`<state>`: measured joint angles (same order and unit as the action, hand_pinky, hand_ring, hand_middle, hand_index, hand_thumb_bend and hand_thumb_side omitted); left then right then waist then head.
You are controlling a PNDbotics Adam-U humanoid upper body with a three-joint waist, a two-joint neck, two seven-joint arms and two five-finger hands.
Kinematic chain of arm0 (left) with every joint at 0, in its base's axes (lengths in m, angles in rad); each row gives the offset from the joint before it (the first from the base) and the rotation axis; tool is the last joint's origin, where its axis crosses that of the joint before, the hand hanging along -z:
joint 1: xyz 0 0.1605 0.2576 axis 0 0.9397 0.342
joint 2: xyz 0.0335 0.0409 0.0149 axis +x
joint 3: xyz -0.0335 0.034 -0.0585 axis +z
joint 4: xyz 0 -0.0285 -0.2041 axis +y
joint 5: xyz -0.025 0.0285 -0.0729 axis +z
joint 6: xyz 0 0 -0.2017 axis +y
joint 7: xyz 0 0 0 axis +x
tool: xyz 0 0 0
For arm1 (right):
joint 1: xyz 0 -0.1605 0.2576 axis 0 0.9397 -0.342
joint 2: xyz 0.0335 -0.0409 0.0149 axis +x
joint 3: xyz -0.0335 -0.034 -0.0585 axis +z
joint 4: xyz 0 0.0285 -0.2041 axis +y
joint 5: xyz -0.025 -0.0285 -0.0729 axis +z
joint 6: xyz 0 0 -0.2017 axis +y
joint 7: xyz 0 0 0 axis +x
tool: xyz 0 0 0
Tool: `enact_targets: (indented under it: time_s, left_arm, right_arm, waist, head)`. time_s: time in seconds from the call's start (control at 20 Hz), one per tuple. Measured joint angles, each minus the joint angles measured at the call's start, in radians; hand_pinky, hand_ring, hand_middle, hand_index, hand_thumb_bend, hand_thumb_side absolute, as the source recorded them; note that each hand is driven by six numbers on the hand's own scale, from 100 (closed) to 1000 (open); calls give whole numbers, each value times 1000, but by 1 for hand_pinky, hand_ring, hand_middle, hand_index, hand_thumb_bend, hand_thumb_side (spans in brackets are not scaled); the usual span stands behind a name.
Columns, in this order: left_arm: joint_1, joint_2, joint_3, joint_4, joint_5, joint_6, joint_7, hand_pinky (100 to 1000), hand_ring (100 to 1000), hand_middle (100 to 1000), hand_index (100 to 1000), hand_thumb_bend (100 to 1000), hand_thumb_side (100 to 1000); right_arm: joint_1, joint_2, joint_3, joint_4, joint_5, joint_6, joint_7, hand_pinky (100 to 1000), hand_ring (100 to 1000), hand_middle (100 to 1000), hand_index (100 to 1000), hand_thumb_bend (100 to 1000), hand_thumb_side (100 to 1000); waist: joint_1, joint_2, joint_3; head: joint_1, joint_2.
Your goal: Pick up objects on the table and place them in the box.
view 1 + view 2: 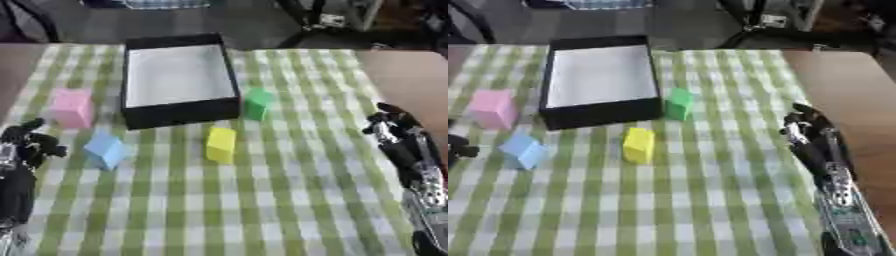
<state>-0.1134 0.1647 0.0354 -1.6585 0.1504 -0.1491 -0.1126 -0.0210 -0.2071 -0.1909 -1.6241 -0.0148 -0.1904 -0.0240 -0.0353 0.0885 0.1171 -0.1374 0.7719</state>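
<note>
A black box (180,116) with a white inside stands open at the back middle of the checked cloth. Nothing lies in it. A pink block (72,108) sits left of the box, a blue block (106,150) in front of the pink one. A yellow block (220,144) stands just before the box's front wall, and a green block (257,103) rests by its right front corner. My left hand (26,145) hovers at the left edge, fingers curled, holding nothing, a little left of the blue block. My right hand (808,131) is at the right edge, fingers curled, also holding nothing.
The green-and-white checked cloth (262,200) covers most of the brown table (411,80), whose bare wood shows at the right. Dark equipment and cables stand beyond the far edge.
</note>
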Motion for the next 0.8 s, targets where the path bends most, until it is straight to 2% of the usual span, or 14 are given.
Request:
enact_targets:
  time_s: [0.3, 0.45, 0.6, 0.65, 0.75, 0.8]
  left_arm:
    - [-5, 0, 2, 0, -4, -1, 1, 678, 468, 501, 806, 162, 844]
    - [-39, 19, 20, -1, -33, -1, 10, 686, 493, 532, 834, 144, 810]
    - [-120, 104, 41, 3, -131, -1, 3, 712, 539, 585, 887, 193, 781]
    - [-157, 149, 45, 11, -178, -4, -12, 740, 586, 637, 902, 235, 760]
    - [-236, 256, 40, 49, -290, -18, -66, 771, 652, 705, 919, 373, 773]
    - [-280, 315, 30, 78, -356, -32, -103, 777, 670, 719, 918, 420, 763]
  right_arm:
    - [0, 0, 0, 0, 0, 0, 0, 798, 561, 603, 809, 100, 456]
    - [1, 0, 0, 0, 0, 0, 0, 798, 561, 603, 810, 100, 456]
    - [5, 0, 0, 0, 0, 0, 0, 798, 561, 603, 810, 100, 457]
    - [5, 0, 0, 0, 0, 0, 0, 798, 561, 603, 810, 100, 457]
    - [8, -1, 0, 0, 1, 0, 0, 798, 561, 603, 810, 100, 457]
    - [12, -2, 0, 0, 1, 0, 0, 798, 561, 603, 810, 100, 458]
  waist:
    - [0, 0, 0]
    - [0, 0, 0]
    - [2, -2, -1]
    - [4, -4, -2]
    - [13, -6, -8]
    - [18, -7, -11]
  head:
    - [0, 0]
    - [0, 0]
    - [-1, 0]
    - [-1, 0]
    - [-1, 0]
    - [-1, 0]
